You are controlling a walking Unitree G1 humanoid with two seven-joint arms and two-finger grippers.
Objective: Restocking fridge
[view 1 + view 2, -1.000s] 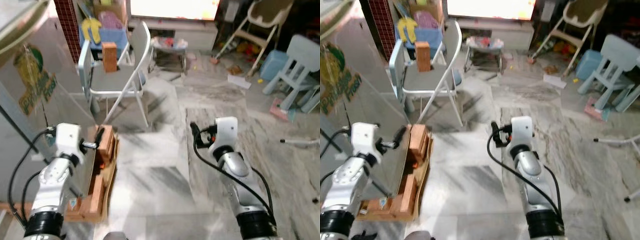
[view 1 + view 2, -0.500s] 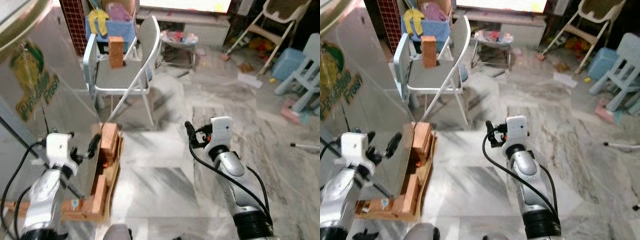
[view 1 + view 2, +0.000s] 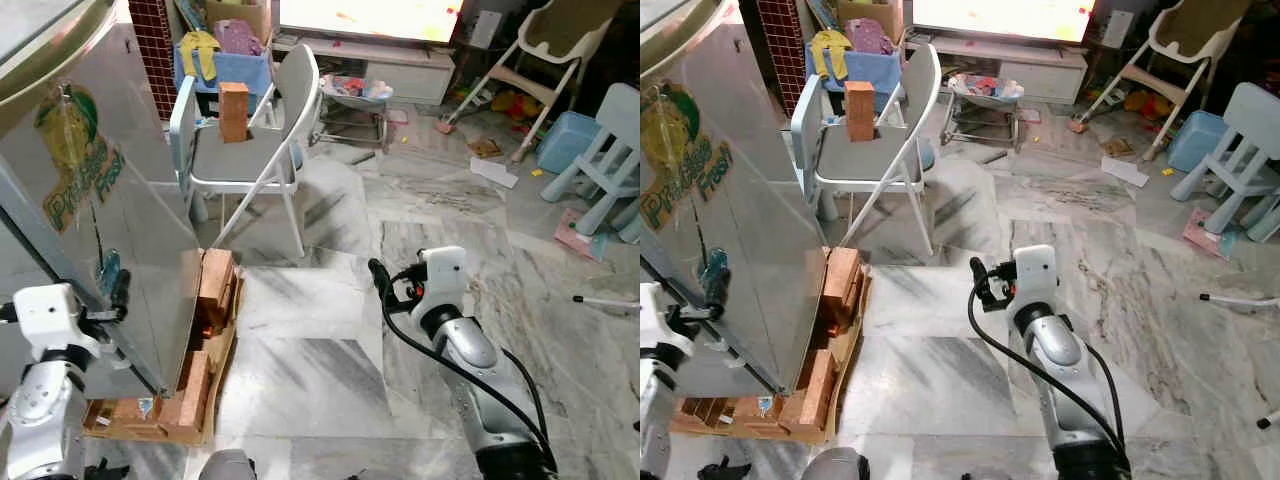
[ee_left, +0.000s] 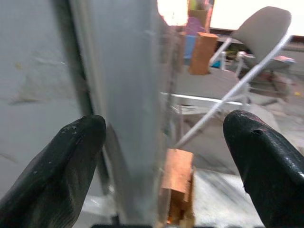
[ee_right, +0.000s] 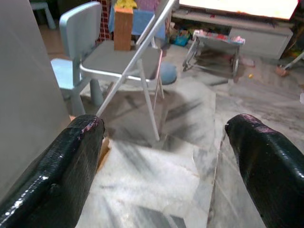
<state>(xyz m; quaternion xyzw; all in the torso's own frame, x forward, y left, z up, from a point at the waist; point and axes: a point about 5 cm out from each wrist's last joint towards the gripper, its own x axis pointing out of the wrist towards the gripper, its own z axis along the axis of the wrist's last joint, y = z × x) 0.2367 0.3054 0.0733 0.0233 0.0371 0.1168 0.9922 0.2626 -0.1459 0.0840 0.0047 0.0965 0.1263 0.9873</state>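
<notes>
The silver fridge (image 3: 100, 215), with a green sticker on its face, stands at the left on a wooden pallet (image 3: 185, 405). My left gripper (image 3: 118, 293) is low against the fridge's face. In the left wrist view it (image 4: 164, 126) is open, with a vertical grey edge of the fridge (image 4: 128, 118) between its fingers. An orange brick (image 3: 233, 110) stands upright on the seat of a grey folding chair (image 3: 255, 160) beyond the fridge. My right gripper (image 3: 378, 275) hangs open over the marble floor, holding nothing, and points towards the chair (image 5: 128, 61).
Orange bricks (image 3: 215, 288) are stacked on the pallet beside the fridge. A light blue child's chair (image 3: 805, 125) stands behind the folding chair. A TV stand (image 3: 400, 70), a high chair (image 3: 530, 50), blue stools (image 3: 610, 140) and scattered toys lie farther back and to the right.
The camera has shifted. My left gripper has drawn back from beside the bricks, leftwards across the fridge's face. My right arm has kept its pose.
</notes>
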